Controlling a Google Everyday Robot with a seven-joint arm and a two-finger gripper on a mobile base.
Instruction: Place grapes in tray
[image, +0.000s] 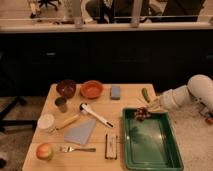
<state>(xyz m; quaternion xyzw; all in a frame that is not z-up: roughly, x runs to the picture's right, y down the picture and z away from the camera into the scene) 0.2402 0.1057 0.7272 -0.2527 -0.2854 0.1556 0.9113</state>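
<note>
While the left of the table (127, 103) carries things the task leaves alone, they show what is in the way: an apple (44, 151) at the near left corner, a dark bowl (66, 88) and an orange bowl (92, 89) at the far edge, a grey sheet (80, 132) between them and the near edge. Whether either bowl has anything in it I cannot tell. Right of these lies the tray (150, 145), its green floor bare except at the far left corner, where the grapes (142, 113) sit at or just above the rim. A slim green vegetable (145, 94) lies just beyond. The gripper (152, 106) reaches in from the right and touches the bunch, likely angled low to set it inside. It still grips and has not let go.
</note>
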